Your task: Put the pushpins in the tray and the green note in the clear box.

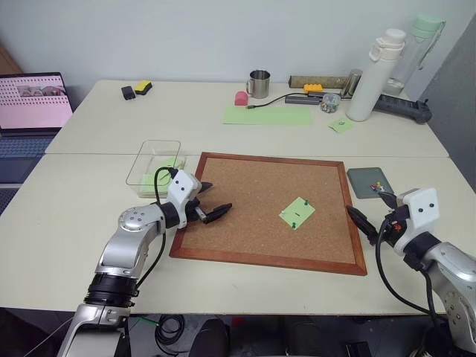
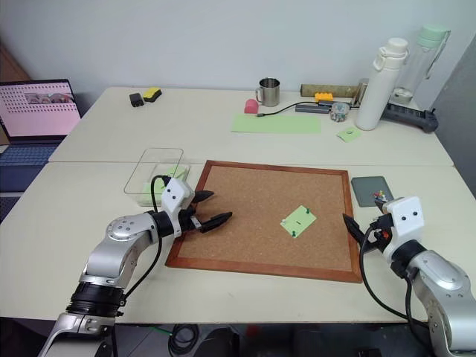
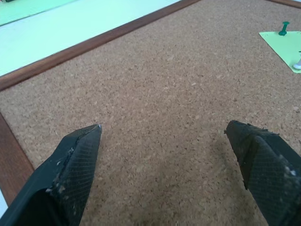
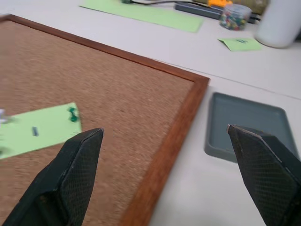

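Your right gripper (image 1: 362,221) hangs at the right edge of the cork board (image 1: 245,186), fingers spread wide and holding nothing, pointing in over the frame. From there the green note (image 1: 297,213) lies just inboard, toward the board's middle and a little ahead, pinned flat as a tilted square with one corner aimed at you. The pushpins (image 1: 301,200) show as small dots on it: a green head near the far corner and others along the near edge, too small to count. The tray (image 1: 364,178) sits on the table just beyond the same gripper, off the board's right edge, with a few pins in it. Your left gripper (image 1: 210,201) is equally wide open and empty, low over the board's left part, with bare cork between it and the note; the clear box (image 1: 154,161) lies just behind it, off the board's left corner. So the right arm looks nearer both pins and tray, and the left better placed for carrying the note to the box.
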`<state>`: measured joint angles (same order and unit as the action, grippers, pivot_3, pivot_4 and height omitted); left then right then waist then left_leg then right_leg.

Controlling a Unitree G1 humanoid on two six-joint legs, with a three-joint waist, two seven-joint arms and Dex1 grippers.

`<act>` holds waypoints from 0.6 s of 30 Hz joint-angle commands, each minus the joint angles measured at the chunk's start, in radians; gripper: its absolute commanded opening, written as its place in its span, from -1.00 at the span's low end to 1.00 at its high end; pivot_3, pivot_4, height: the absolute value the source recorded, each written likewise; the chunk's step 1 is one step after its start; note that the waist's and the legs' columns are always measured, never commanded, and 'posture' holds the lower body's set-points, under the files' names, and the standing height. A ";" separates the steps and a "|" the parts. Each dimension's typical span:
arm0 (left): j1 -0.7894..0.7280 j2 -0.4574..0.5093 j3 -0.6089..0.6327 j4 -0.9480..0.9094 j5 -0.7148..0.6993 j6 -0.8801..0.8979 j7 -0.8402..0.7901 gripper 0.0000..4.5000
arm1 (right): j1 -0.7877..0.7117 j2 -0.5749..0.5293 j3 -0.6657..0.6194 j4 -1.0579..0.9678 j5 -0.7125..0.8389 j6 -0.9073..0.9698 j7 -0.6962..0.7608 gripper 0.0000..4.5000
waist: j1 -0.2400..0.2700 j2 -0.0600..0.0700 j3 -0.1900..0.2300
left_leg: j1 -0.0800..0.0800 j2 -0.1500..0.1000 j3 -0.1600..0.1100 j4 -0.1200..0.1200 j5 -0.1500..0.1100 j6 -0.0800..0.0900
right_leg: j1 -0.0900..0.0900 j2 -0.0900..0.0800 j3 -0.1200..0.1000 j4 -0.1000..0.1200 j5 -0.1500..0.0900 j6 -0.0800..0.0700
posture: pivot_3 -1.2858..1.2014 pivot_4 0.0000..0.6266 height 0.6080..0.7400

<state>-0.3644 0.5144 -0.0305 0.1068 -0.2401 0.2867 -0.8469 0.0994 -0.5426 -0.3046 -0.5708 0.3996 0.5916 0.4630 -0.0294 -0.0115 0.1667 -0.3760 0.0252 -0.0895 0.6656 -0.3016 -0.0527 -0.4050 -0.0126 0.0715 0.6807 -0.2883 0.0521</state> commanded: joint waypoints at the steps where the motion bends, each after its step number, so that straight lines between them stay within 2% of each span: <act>1: -0.045 0.033 0.026 -0.094 -0.077 0.022 -0.083 0.84 | -0.022 -0.076 -0.035 -0.038 0.105 0.021 0.123 1.00 | 0.000 0.000 0.000 | 0.000 0.000 0.000 0.000 0.000 0.000 | 0.000 0.000 0.000 0.000 0.000 0.000 | 0.03 -0.52 1.00; 7: -0.074 0.064 -0.018 -0.122 -0.116 0.088 -0.178 0.32 | -0.086 -0.145 0.019 0.059 0.123 -0.007 0.233 1.00 | -0.001 0.000 0.000 | 0.001 0.000 0.000 0.001 0.000 0.000 | 0.001 0.000 0.000 0.000 0.000 0.000 | 0.03 -0.52 1.00; 18: -0.099 0.031 -0.082 -0.116 -0.103 0.091 -0.220 -0.67 | -0.243 -0.032 0.236 0.288 0.010 -0.139 0.253 1.00 | -0.002 0.000 0.000 | 0.001 0.000 0.000 0.001 0.000 0.000 | 0.001 0.000 0.000 0.000 0.000 0.000 | 0.03 -0.52 1.00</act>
<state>-0.4477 0.5512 -0.1066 0.0091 -0.3364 0.3917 -1.0606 -0.1207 -0.5824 -0.0821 -0.3031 0.4390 0.5060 0.7158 -0.0310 -0.0116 0.1667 -0.3755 0.0254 -0.0892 0.6667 -0.3016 -0.0526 -0.4042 -0.0122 0.0715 0.6806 -0.2883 0.0520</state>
